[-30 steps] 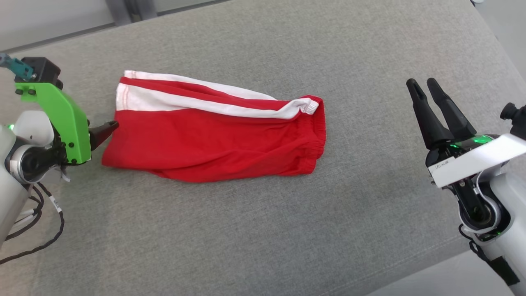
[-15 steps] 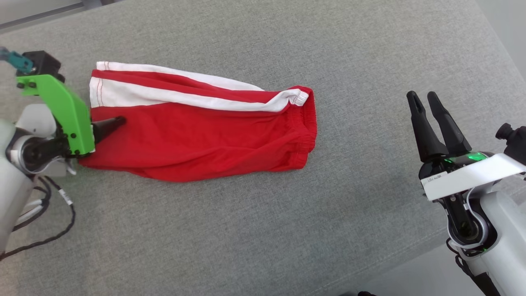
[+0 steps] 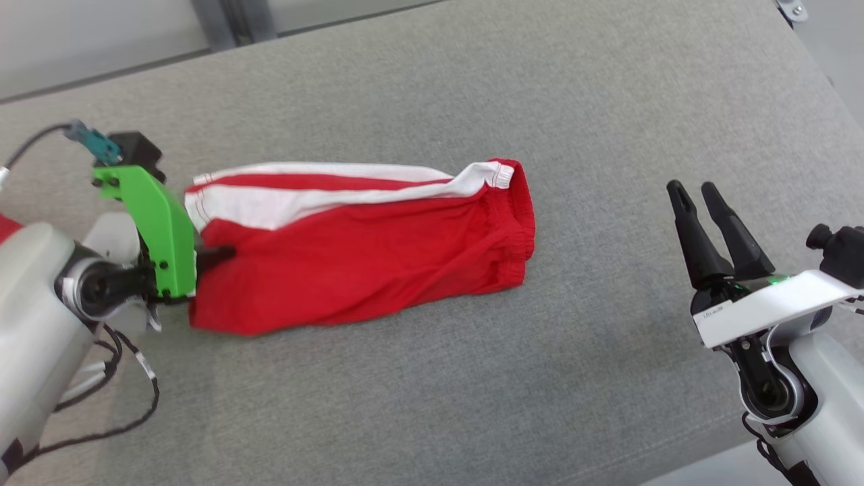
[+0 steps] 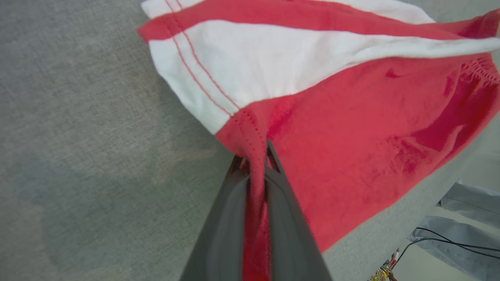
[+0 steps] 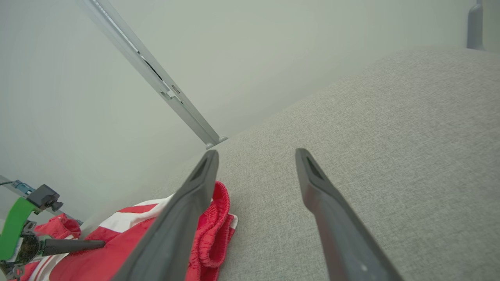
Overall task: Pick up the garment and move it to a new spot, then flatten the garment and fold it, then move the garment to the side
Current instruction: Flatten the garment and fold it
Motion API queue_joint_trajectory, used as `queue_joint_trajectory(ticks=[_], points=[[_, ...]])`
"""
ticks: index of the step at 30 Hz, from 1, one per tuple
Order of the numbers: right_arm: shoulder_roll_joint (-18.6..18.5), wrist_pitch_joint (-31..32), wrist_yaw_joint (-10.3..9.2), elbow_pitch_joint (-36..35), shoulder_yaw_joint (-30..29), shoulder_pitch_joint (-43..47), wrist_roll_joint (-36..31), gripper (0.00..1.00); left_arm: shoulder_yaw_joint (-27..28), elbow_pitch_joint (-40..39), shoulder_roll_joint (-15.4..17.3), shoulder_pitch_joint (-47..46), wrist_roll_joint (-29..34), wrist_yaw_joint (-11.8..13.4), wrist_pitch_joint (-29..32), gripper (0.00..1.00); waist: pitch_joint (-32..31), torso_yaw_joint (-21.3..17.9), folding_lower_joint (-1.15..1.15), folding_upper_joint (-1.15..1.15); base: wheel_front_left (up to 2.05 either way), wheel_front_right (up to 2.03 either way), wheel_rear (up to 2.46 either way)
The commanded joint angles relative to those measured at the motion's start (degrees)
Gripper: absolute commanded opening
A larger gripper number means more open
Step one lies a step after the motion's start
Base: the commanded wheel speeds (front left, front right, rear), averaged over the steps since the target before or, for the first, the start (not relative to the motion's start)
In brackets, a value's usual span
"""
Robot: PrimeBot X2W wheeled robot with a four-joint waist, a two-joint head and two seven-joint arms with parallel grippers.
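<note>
1. Fingers of your left gripper [image 3: 226, 254] are pinched on the garment [image 3: 364, 263] at its red hem [image 4: 250, 128], with cloth bunched between them.
2. From that grip the garment stretches rightward across the grey cushion [image 3: 472, 405], white stripes along its far edge.
3. Your right gripper [image 3: 693, 191] has its fingers spread, and the waistband [image 3: 523, 223] lies well apart to its left.

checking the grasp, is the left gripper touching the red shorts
Touching. Left wrist view shows the left gripper shut on a fold of the red shorts.
</note>
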Motion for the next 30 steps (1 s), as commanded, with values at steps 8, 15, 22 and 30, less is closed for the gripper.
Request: queue_joint_trajectory(ticks=[8, 15, 22, 30], points=[[-1.93, 1.42, 0.03, 2.09, 0.67, 2.0, 1.2, 1.0, -1.58, -6.68, 2.39, 6.45, -1.65, 1.58, 1.95, 0.0, -6.76, 6.24, 0.0, 0.0, 0.0, 0.0, 0.0], [-1.89, 2.77, 0.03, 3.25, 1.37, 1.76, 1.35, 1.0, -2.09, -8.02, 2.4, 10.1, -1.06, 3.3, -0.78, 1.0, -7.71, 6.99, 0.0, 0.0, 0.0, 0.0, 0.0], [-2.03, 2.9, 0.03, 4.34, 1.82, 2.19, -0.06, 1.0, -1.31, -8.19, 3.58, 9.72, 1.7, 2.94, -5.5, 1.0, -9.9, 7.8, 0.0, 0.0, 0.0, 0.0, 0.0], [-1.0, 0.96, 0.03, 5.18, 0.27, 3.73, -6.04, 1.0, 2.68, -14.95, 7.14, 11.5, 9.11, 7.08, -23.25, 1.0, -12.67, 9.5, 0.0, 0.0, 0.0, 0.0, 0.0]])
